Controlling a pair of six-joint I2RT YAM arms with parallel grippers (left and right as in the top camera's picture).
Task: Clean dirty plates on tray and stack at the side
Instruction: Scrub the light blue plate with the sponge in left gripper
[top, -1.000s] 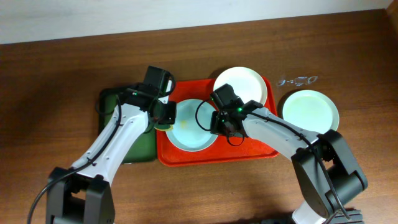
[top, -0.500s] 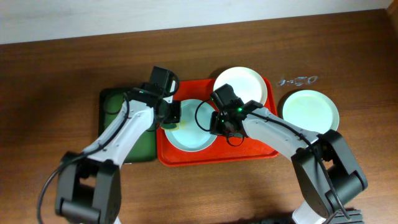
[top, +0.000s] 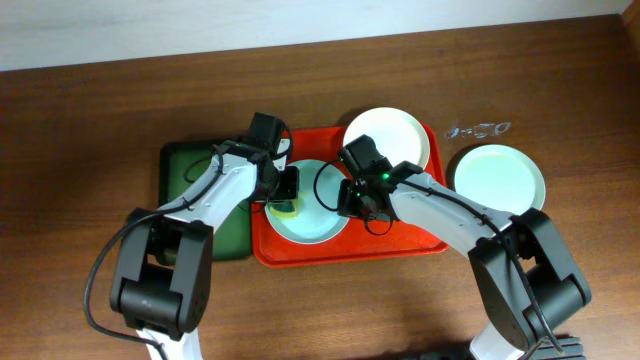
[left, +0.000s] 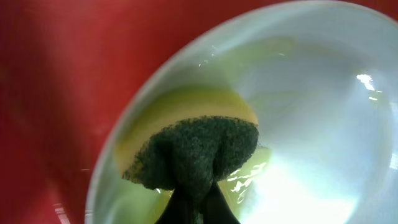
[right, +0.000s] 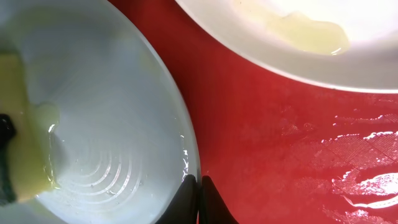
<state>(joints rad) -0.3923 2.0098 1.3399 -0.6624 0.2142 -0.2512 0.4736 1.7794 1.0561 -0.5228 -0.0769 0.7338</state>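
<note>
On the red tray (top: 400, 243), the left gripper (top: 285, 195) clamps a yellow-and-green sponge (left: 193, 146) down on the blue plate (top: 318, 222), while the right gripper (right: 198, 186) pinches narrowly on that plate's right rim. A second blue plate (top: 499, 178) sits on the table (top: 90, 120) just right of the tray. A white plate (top: 388, 135) with a yellowish smear lies in the tray's far right corner.

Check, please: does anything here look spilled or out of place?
A yellowish puddle lies on the cream-white plate, and wet streaks shine on the red tray. Both look like spilled liquid not yet wiped.
</note>
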